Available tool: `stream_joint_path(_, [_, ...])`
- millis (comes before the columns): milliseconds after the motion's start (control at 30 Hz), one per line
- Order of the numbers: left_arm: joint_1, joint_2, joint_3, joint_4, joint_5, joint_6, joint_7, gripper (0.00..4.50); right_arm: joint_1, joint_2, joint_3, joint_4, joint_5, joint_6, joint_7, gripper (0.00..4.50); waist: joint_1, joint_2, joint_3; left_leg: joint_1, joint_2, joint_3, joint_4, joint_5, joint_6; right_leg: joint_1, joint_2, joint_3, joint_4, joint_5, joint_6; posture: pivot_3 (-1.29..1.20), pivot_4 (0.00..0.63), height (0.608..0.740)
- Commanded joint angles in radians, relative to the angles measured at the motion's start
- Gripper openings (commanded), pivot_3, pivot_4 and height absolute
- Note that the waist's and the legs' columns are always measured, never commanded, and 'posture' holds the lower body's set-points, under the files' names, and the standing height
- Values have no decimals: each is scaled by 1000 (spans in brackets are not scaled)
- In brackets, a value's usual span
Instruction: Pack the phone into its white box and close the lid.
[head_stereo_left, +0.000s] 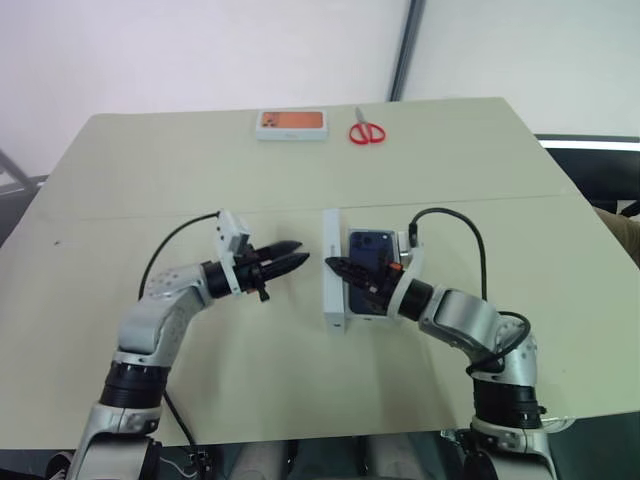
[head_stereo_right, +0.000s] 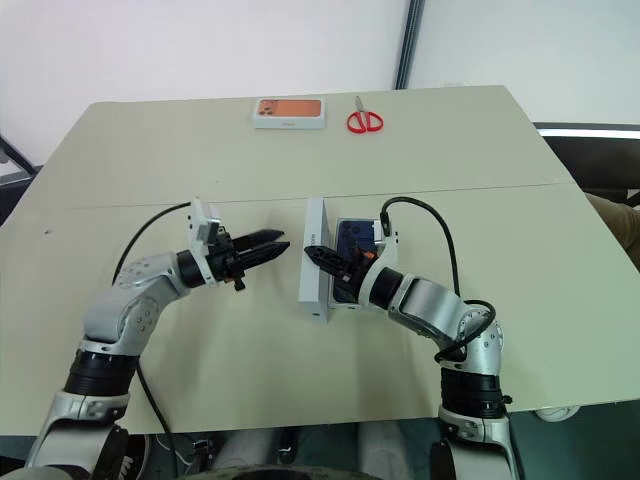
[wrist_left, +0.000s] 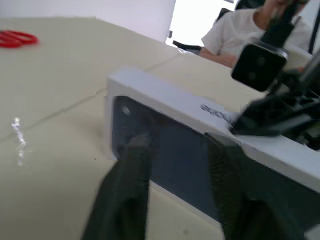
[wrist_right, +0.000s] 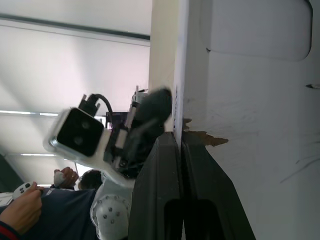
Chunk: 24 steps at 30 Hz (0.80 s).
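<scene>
The lid stands on its long edge in the middle of the table, its dark blue printed top facing my left gripper. That gripper hovers a short way to the lid's left, its fingers narrowly open with nothing between them. On the lid's other side my right gripper is shut, its tips pinching the lid's upper side wall. Under the right wrist lies the white box with the dark blue phone in it, mostly covered by the arm.
A white box with an orange top and red scissors lie at the table's far edge. A seated person is off the table's right side, and a person's hand holds a small device.
</scene>
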Motion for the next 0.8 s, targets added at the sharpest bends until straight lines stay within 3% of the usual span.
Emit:
stream_joint_path(33, [14, 4, -19, -29, 3, -16, -22, 48, -4, -28, 19, -21, -9, -49, 57, 0, 0, 0, 0, 0, 0, 0, 0, 0, 0, 0, 0, 0, 0, 0, 0, 0, 150, 740])
stream_joint_path(133, [17, -8, -41, -15, 45, -48, -1, 48, 0, -41, 30, -21, -4, -81, 82, 0, 3, 0, 0, 0, 0, 0, 0, 0, 0, 0, 0, 0, 0, 0, 0, 0, 150, 740])
stream_joint_path(300, [-1, -60, -72, 17, 79, -71, 31, 0, 4, -86, 40, -19, -13, -100, 128, 2414, 7, 0, 0, 0, 0, 0, 0, 0, 0, 1, -1, 0, -1, 0, 0, 0, 150, 740])
stream_joint_path(433, [-29, -107, -95, 48, 105, -97, 52, 0, -40, -182, 14, -11, -111, -97, 202, 4482, 7, 0, 0, 0, 0, 0, 0, 0, 0, 1, 0, 0, -1, 0, 0, 0, 150, 740])
stream_joint_path(567, [-55, -148, -102, 74, 119, -115, 65, 0, -77, -356, 4, -30, -326, -76, 372, 4482, 14, 0, 0, 0, -1, 1, 2, 0, 1, 1, -1, 0, -1, 0, 0, 0, 150, 740])
stream_joint_path(700, [-68, -158, -118, 98, 129, -125, 52, 0, -43, -599, 39, -40, -692, -175, 671, 4482, 27, 0, 0, -1, -1, 2, 2, -1, 2, 1, -1, -1, -1, 0, 0, 0, 150, 740])
stream_joint_path(800, [-88, -176, -138, 138, 147, -150, 48, 0, -12, -652, 41, -12, -848, -254, 786, 4482, 29, -1, 0, 0, -1, 2, 3, -1, 2, 2, -1, -1, -1, 0, 0, 0, 150, 740])
